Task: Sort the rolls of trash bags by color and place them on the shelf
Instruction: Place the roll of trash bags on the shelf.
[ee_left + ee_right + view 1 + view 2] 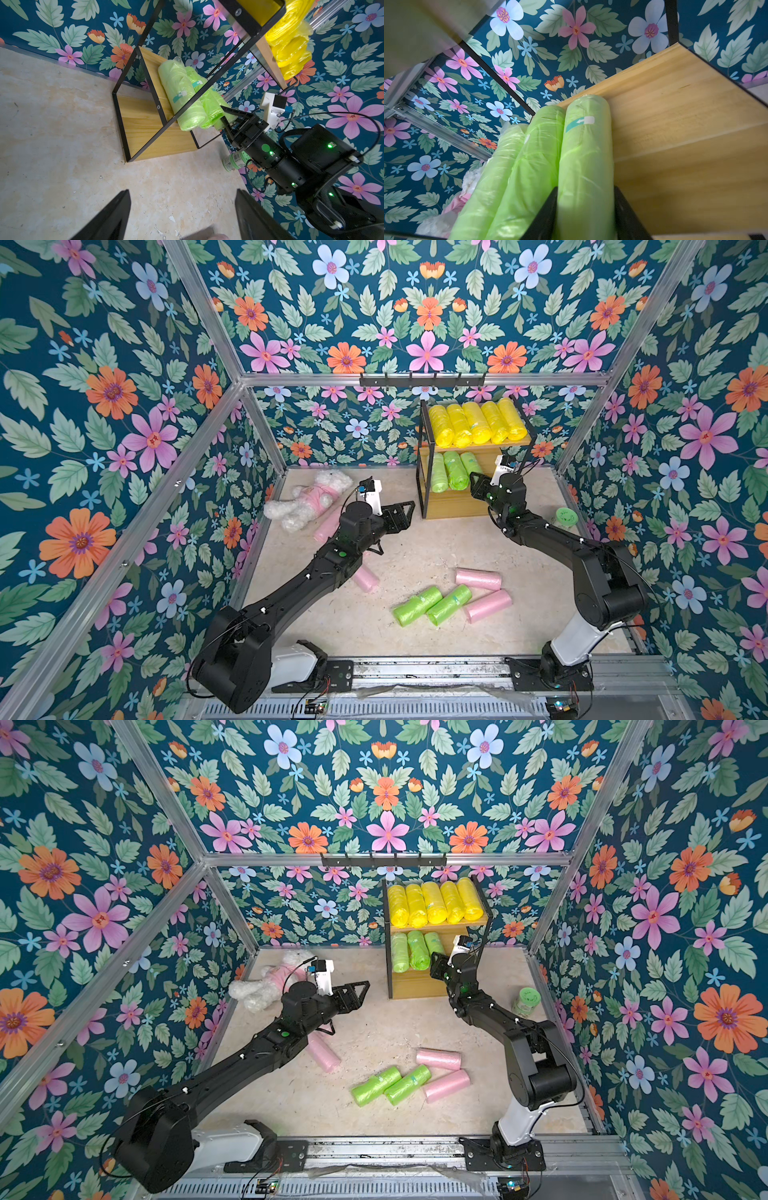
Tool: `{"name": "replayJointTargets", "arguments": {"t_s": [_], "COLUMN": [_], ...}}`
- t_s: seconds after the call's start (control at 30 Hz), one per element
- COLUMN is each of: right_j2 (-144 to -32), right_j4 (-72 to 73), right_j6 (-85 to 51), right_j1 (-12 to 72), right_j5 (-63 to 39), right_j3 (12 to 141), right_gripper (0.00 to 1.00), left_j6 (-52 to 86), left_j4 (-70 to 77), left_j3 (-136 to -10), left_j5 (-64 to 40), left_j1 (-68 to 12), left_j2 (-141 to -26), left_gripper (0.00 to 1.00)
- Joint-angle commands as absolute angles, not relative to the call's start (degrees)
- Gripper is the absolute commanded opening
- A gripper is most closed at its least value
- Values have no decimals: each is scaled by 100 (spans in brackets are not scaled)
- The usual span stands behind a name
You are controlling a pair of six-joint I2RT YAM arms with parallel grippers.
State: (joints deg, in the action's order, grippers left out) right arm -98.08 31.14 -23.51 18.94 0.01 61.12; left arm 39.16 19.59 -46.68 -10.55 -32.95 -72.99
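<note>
On the middle board of the shelf (pixel 455 506), at 1 o'clock on the counter (pixel 415 547): green roll (pixel 583 149), the 3 o'clock one of three, touching the neighbouring roll (pixel 533 158). Lies with long axis roughly 12 to 6, near end at the board's front edge. Near end flanked on both sides by the right jaws; cannot tell whether clenched on it or slack. Reaches with the right arm (pixel 540 533) from a base at 5 o'clock toward 11, wrist about level with that board. Holds the left jaws spread wide and empty over bare counter, at 9 o'clock of the shelf's foot, left arm (pixel 332 560) slanting from 7 toward 1. Probably calls next for a straight retreat toward 6, along the roll's axis, so as not to drag it off the edge. Leaves two loose green rolls (pixel 417 605) at 6 o'clock on the counter, side by side, axes 8 to 2, closer to the free left jaws than to the right; pink rolls (pixel 478 578) scattered near them; yellow rolls (pixel 478 423) filling the top board.
</note>
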Motion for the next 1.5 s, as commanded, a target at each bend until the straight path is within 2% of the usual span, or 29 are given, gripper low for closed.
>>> {"name": "replayJointTargets", "arguments": {"t_s": [0.0,0.47,0.9,1.07,1.23,1.47], "right_j2": [-9884,-9928,-9020,-8388,-7596,-7023], "right_j4": [3350,3273,3123,3077,2889,2589], "right_j6": [-2317,-2325,-2197,-2178,-2153,-2142], "right_j1": [1920,1947,1947,1944,2004,2074], "right_j5": [65,180,343,289,247,71], "right_j3": [6204,6311,5775,5301,4813,4321], "right_gripper": [43,53,64,67,69,71], "left_j6": [3966,3972,3658,3157,2355,1917], "left_j4": [2118,2127,1512,452,-926,-1714], "left_j3": [-4659,-4623,-4692,-4837,-5141,-5300], "left_j5": [-1124,-1158,-1703,-1550,-686,-534], "left_j1": [-3287,-3287,-3376,-3834,-4672,-5355], "left_j2": [-7334,-7409,-7754,-7939,-8156,-8341], "left_gripper": [84,84,83,82,82,82]}}
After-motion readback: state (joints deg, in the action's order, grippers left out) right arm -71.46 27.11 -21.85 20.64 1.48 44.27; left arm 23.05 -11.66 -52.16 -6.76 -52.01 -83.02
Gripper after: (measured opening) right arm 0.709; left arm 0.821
